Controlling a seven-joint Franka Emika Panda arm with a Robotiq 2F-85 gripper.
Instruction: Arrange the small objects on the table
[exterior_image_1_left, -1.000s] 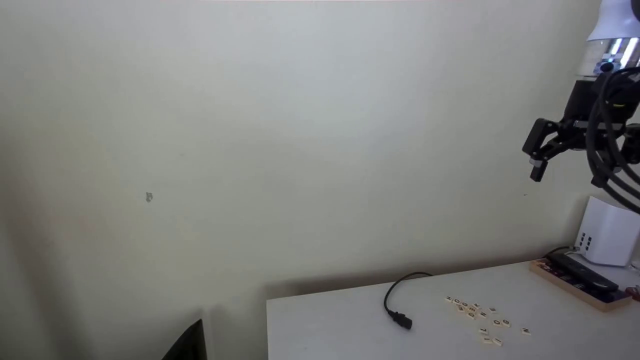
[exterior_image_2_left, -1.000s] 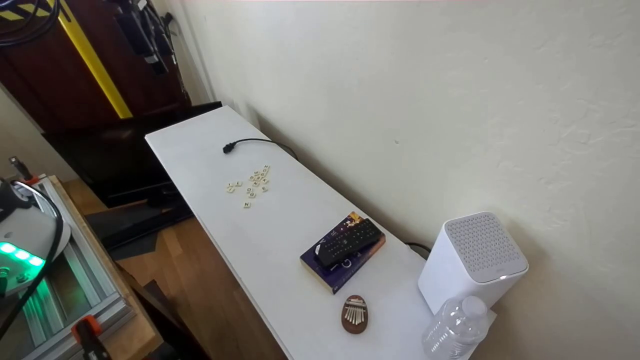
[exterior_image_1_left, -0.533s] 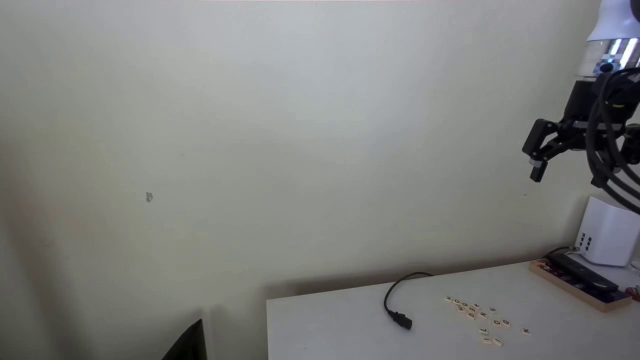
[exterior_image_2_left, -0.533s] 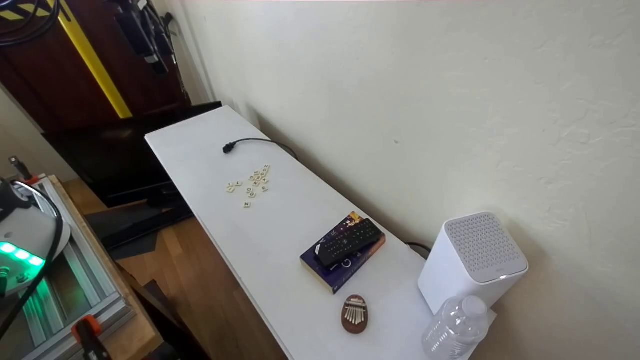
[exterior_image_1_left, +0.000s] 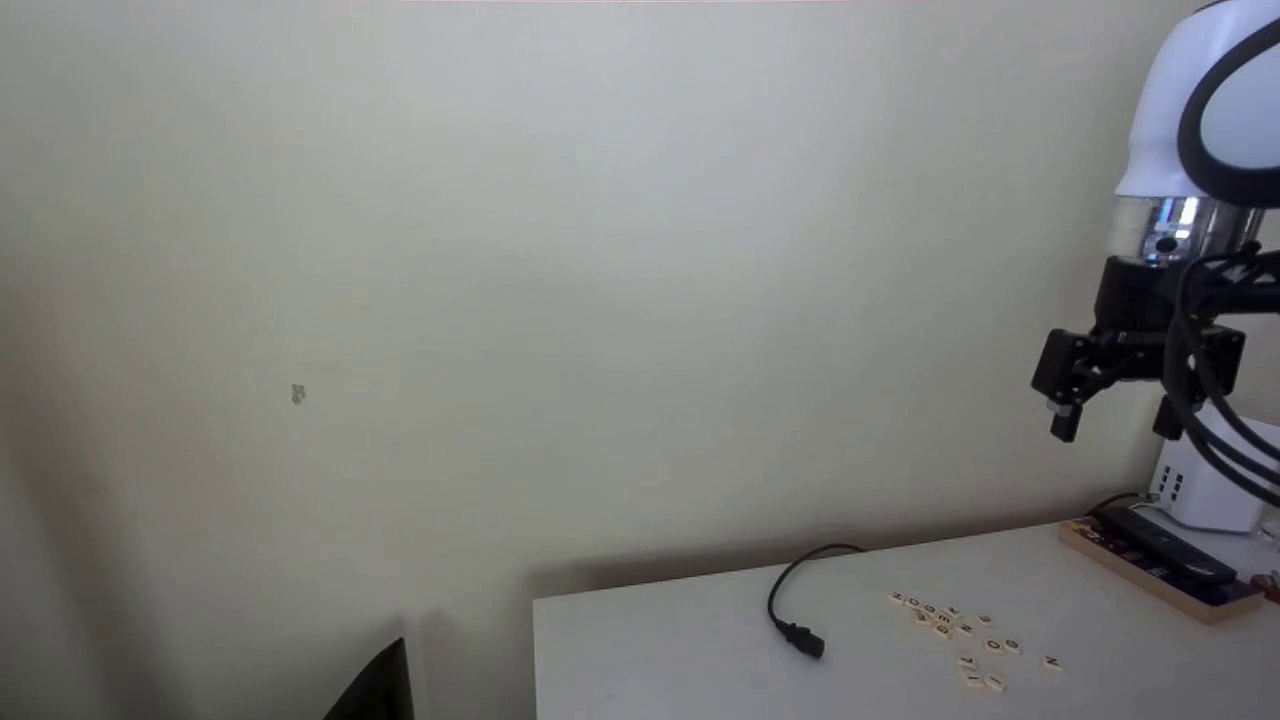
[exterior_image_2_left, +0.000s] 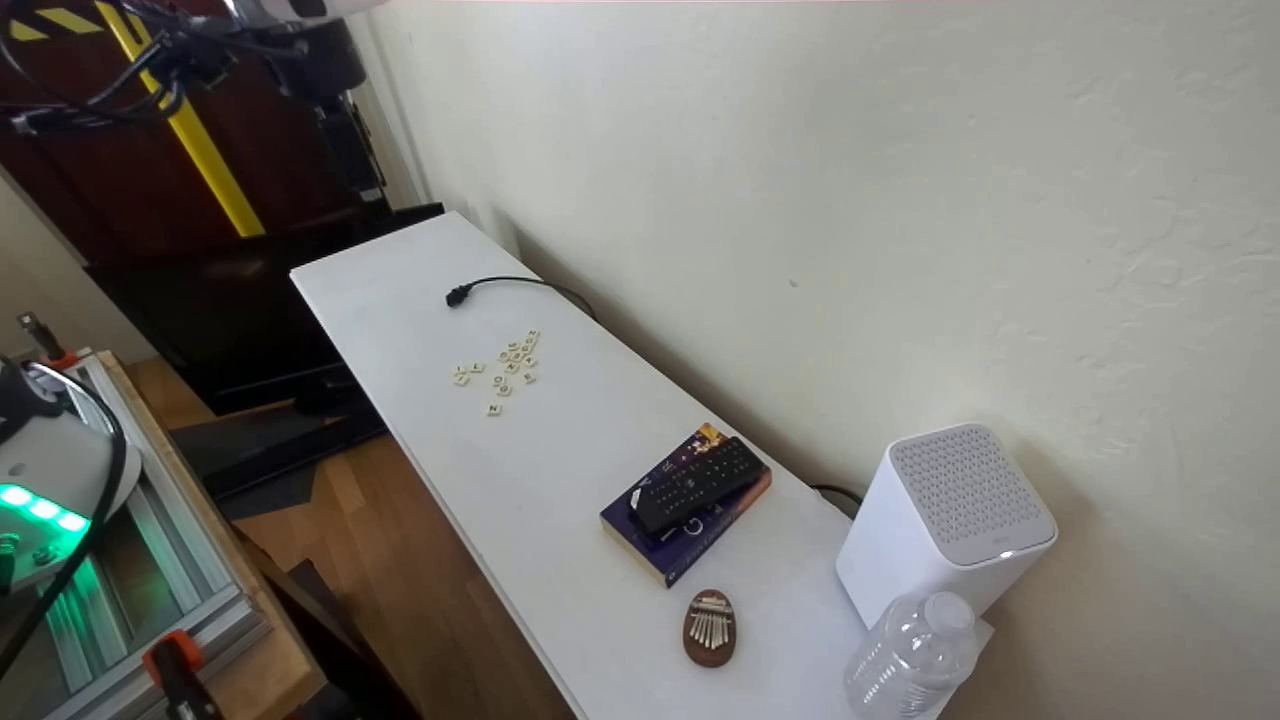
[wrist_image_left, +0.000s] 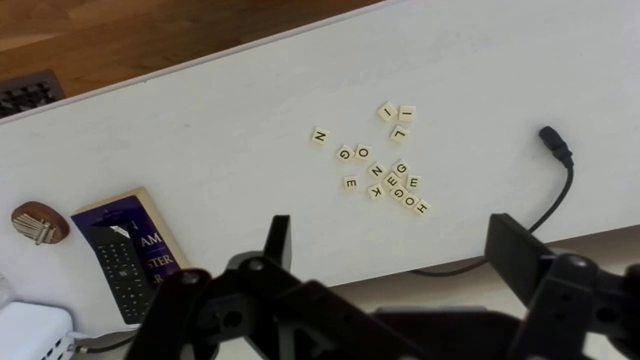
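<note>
Several small cream letter tiles lie loosely scattered on the white table (wrist_image_left: 240, 150), with a bunched group around the E tile (wrist_image_left: 392, 180). The N tile (wrist_image_left: 320, 135) lies apart from the others, and the L tile (wrist_image_left: 399, 134) lies near two I tiles. The tiles also show in both exterior views, as with a lone N tile (exterior_image_1_left: 1051, 663) and another sight of it (exterior_image_2_left: 494, 410). My gripper (exterior_image_1_left: 1117, 425) hangs high above the table, pointing down. In the wrist view the gripper (wrist_image_left: 390, 235) has its fingers wide apart with nothing between them.
A black cable plug (wrist_image_left: 555, 142) lies beside the tiles. A book (exterior_image_2_left: 650, 550) carries a black remote (exterior_image_2_left: 697, 485). Nearby are a brown thumb piano (exterior_image_2_left: 709, 628), a white router (exterior_image_2_left: 940, 520) and a clear bottle (exterior_image_2_left: 910, 660). A wall runs along the table's back edge.
My gripper has moved down and a little sideways in both exterior views, and the arm above it has come further into view. The tiles and other objects have not moved.
</note>
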